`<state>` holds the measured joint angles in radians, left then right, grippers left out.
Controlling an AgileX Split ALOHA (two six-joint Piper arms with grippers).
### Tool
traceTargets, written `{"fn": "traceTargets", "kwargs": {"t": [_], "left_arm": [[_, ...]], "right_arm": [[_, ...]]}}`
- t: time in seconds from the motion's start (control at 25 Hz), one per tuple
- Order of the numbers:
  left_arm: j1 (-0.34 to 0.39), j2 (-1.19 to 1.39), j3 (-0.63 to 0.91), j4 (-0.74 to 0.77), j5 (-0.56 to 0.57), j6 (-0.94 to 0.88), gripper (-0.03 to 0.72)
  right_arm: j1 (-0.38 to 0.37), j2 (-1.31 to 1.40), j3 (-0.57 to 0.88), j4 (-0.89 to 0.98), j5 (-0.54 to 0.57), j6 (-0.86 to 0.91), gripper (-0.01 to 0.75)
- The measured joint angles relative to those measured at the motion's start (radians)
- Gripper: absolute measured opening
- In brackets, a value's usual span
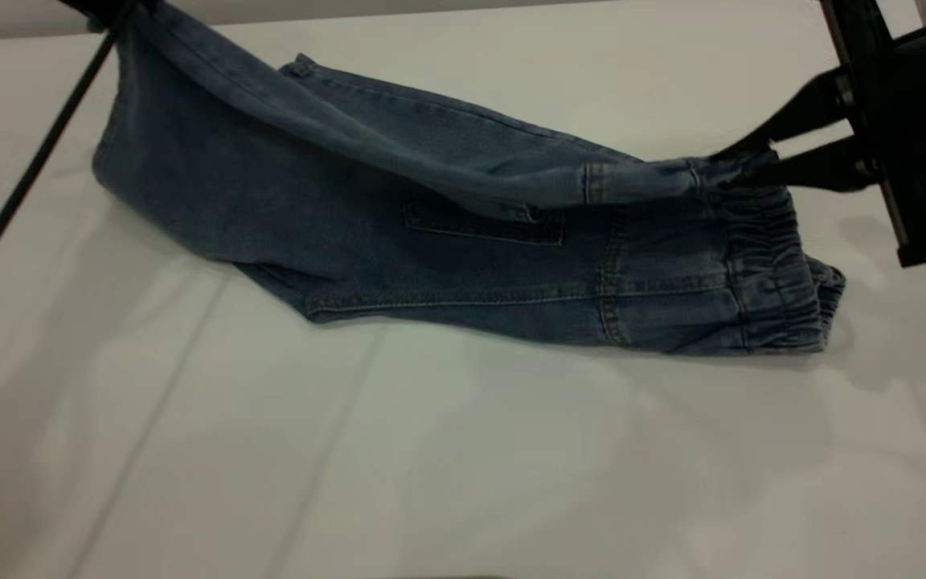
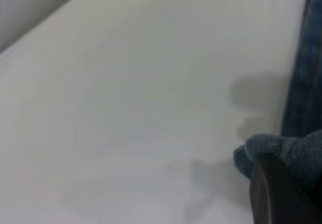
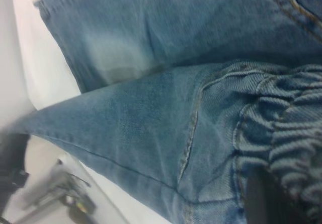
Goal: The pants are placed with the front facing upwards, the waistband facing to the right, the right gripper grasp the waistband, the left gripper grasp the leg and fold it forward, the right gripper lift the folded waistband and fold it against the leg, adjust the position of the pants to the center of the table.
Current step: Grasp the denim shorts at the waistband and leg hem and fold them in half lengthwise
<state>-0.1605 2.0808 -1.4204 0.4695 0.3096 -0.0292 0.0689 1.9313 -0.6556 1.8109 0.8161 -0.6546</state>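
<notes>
- Pants (image 1: 463, 241) are spread across the far half of the table (image 1: 350, 466), with the upper layer lifted taut.
- Waistband (image 1: 768, 265) lies at the right; its upper edge is clamped by the right gripper (image 1: 740, 170).
- Leg end at the far left is pinched by the left gripper (image 2: 274, 183).
- A thin black cable (image 1: 29, 173) slants across the left side.

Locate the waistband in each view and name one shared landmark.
Exterior: waistband at the pants' right end, top edge pinched by the right gripper.
Left wrist: not in view; only a denim edge.
Right wrist: puckered band beside a dark finger.
Landmark: white table.
</notes>
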Motion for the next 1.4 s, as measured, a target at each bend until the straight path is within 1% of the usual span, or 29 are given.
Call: {"fn": "traceTargets", "kwargs": {"t": [0.08, 0.2, 0.32, 0.48, 0.72, 0.92, 1.08, 1.16, 1.24, 1.32, 1.4], "left_arm": [[-0.004, 0.038, -0.036, 0.0, 0.0, 0.0, 0.049], [-0.017, 0.092, -0.075, 0.001, 0.0, 0.003, 0.049], [-0.041, 0.14, -0.103, 0.003, -0.001, 0.007, 0.049], [-0.08, 0.202, -0.147, 0.004, -0.001, 0.008, 0.049], [-0.118, 0.256, -0.214, 0.006, -0.001, 0.008, 0.049], [-0.12, 0.264, -0.234, 0.008, -0.012, -0.004, 0.049], [-0.12, 0.278, -0.234, 0.009, -0.021, -0.052, 0.064], [-0.12, 0.287, -0.234, 0.011, -0.037, -0.09, 0.092], [-0.12, 0.296, -0.234, 0.011, -0.056, -0.131, 0.138], [-0.12, 0.297, -0.234, 0.011, -0.067, -0.156, 0.213], [-0.12, 0.297, -0.237, 0.011, -0.071, -0.177, 0.291]], "right_arm": [[-0.01, 0.014, -0.009, 0.0, -0.001, 0.065, 0.051], [-0.048, 0.032, -0.011, 0.001, -0.029, 0.154, 0.051], [-0.093, 0.044, -0.011, 0.001, -0.054, 0.193, 0.051], [-0.13, 0.044, -0.011, 0.001, -0.078, 0.219, 0.052], [-0.142, 0.044, -0.011, 0.001, -0.109, 0.235, 0.056], [-0.143, 0.044, -0.011, 0.001, -0.142, 0.241, 0.061], [-0.143, 0.044, -0.011, 0.001, -0.153, 0.243, 0.065], [-0.143, 0.044, -0.011, 0.001, -0.155, 0.243, 0.071], [-0.143, 0.044, -0.011, 0.001, -0.155, 0.24, 0.084], [-0.143, 0.044, -0.011, 0.002, -0.157, 0.224, 0.108], [-0.143, 0.044, -0.012, 0.003, -0.161, 0.203, 0.147]]}}
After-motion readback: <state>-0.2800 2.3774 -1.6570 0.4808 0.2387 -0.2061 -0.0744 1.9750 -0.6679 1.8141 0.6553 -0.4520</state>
